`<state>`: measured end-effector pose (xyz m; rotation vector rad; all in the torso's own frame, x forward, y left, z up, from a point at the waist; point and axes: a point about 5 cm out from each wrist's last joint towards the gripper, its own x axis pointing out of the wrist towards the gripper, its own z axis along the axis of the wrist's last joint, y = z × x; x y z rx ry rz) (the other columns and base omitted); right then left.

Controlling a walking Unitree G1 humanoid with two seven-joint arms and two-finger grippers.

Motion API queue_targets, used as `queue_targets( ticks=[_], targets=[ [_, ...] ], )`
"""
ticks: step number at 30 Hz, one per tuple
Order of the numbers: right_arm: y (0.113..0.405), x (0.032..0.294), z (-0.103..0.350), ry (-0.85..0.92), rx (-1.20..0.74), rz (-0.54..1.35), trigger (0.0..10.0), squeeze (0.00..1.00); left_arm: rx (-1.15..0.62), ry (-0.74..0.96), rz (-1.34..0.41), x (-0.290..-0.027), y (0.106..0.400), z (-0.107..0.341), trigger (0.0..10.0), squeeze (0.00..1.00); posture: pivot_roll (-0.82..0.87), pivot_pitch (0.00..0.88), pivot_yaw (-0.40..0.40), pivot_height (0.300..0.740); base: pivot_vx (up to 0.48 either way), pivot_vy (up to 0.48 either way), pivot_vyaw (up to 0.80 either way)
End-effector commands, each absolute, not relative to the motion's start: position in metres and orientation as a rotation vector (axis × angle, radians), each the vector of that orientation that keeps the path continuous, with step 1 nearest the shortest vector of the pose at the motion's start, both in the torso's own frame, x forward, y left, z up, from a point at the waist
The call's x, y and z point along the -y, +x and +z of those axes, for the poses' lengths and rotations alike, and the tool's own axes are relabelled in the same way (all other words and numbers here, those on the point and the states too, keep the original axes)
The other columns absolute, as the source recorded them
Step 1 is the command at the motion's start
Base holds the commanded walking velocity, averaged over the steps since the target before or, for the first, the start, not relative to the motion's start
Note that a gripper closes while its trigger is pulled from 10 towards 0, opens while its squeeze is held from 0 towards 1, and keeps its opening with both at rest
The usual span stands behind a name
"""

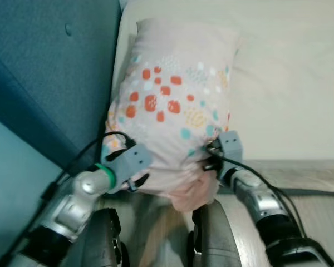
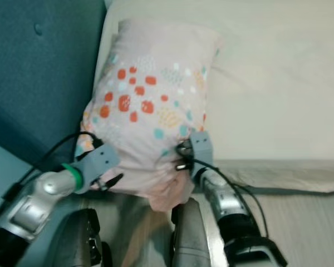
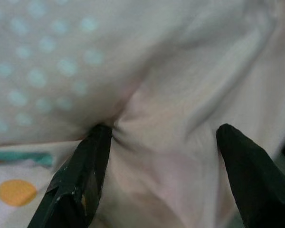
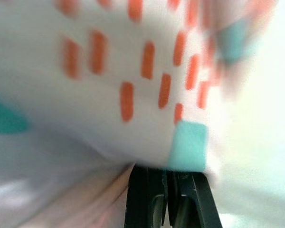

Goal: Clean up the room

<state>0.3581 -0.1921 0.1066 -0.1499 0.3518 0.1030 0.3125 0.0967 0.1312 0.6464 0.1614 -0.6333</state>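
Note:
A pale pink pillow [image 1: 172, 105] with orange and teal spots lies lengthwise on the cream bed [image 1: 289, 83], its near end hanging over the bed's edge. My left gripper [image 1: 136, 179] is at the pillow's near left corner. In the left wrist view its fingers [image 3: 85, 166] stand wide apart, pressed into the pink fabric [image 3: 171, 118], which bulges between them. My right gripper [image 1: 211, 158] is at the near right corner. In the right wrist view its fingers [image 4: 167, 190] are shut together on the pillow's lower edge [image 4: 133, 95].
A teal padded headboard [image 1: 50, 72] runs along the pillow's left side, with a pale wall [image 1: 11, 178] below it. Wooden floor [image 1: 317, 200] lies at the lower right. My own legs [image 1: 211, 239] are right under the pillow's near end.

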Motion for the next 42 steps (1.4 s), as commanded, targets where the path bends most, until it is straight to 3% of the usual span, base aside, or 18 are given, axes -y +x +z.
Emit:
queue_targets(
  ticks=[1,5,7,11,13,18,23,26,27,30,31,32,33,41,42],
  targets=[
    [0.365,0.224,0.122,-0.198,-0.308,-0.035,10.0,0.00,-0.156,0.646,-0.581,-0.081,0.318,0.131,10.0,0.00,-0.10,0.230,0.078,0.586,0.000,0.000,0.00],
    [0.374,0.234,0.138,-0.231,-0.273,-0.069,10.0,0.00,-0.113,0.626,-0.566,-0.058,0.325,0.141,10.0,0.00,-0.11,0.229,0.079,0.586,0.000,0.000,0.00],
    [0.382,0.248,0.159,-0.277,-0.221,-0.133,10.0,0.00,-0.062,0.600,-0.536,-0.034,0.336,0.157,10.0,0.00,-0.11,0.227,0.081,0.586,0.000,0.000,0.00],
    [0.387,0.269,0.186,-0.331,-0.154,-0.234,10.0,0.00,0.003,0.570,-0.479,-0.013,0.349,0.179,10.0,0.00,-0.11,0.226,0.084,0.586,0.000,0.000,0.00],
    [0.387,0.269,0.186,-0.331,-0.154,-0.234,10.0,0.00,0.003,0.570,-0.479,-0.013,0.349,0.179,10.0,0.00,-0.11,0.226,0.084,0.586,0.000,0.000,0.00],
    [0.387,0.299,0.225,-0.357,-0.047,-0.366,10.0,0.00,0.124,0.540,-0.361,-0.005,0.365,0.217,10.0,0.00,-0.11,0.225,0.087,0.586,0.000,0.000,0.00],
    [0.393,0.273,0.210,-0.087,0.000,-0.219,10.0,0.00,0.087,0.481,-0.372,-0.014,0.367,0.217,10.0,0.00,-0.10,0.235,0.092,0.586,0.000,0.000,0.00],
    [0.393,0.264,0.201,0.002,0.010,-0.181,10.0,0.00,0.079,0.518,-0.409,-0.017,0.364,0.211,10.0,0.00,-0.10,0.236,0.093,0.586,0.000,0.000,0.00],
    [0.391,0.257,0.189,0.153,0.009,-0.170,10.0,0.00,0.071,0.586,-0.470,-0.027,0.358,0.201,10.0,0.00,-0.10,0.245,0.099,0.586,0.000,0.000,0.00],
    [0.390,0.253,0.180,0.260,0.009,-0.166,10.0,0.00,0.061,0.635,-0.516,-0.034,0.353,0.193,10.0,0.00,-0.10,0.245,0.099,0.586,0.000,0.000,0.00],
    [0.388,0.249,0.169,0.418,0.001,-0.177,10.0,0.00,0.038,0.664,-0.567,-0.045,0.347,0.185,10.0,0.00,-0.09,0.251,0.100,0.586,0.000,0.000,0.00],
    [0.388,0.249,0.169,0.418,0.001,-0.177,10.0,0.00,0.038,0.664,-0.567,-0.045,0.347,0.185,10.0,0.00,-0.09,0.251,0.100,0.586,0.000,0.000,0.00],
    [0.383,0.236,0.141,0.705,-0.055,-0.189,10.0,0.00,-0.003,0.650,-0.666,-0.066,0.329,0.179,10.0,0.00,-0.07,0.258,0.102,0.586,0.000,0.000,0.00],
    [0.379,0.217,0.119,0.902,-0.107,-0.134,10.0,0.00,-0.008,0.577,-0.756,-0.073,0.304,0.184,10.0,0.00,-0.01,0.270,0.098,0.586,0.000,0.000,0.00],
    [0.379,0.215,0.119,0.916,-0.102,-0.120,10.0,1.00,-0.009,0.568,-0.757,-0.073,0.302,0.184,10.0,0.00,-0.01,0.270,0.098,0.586,0.000,0.000,0.00]
  ],
)
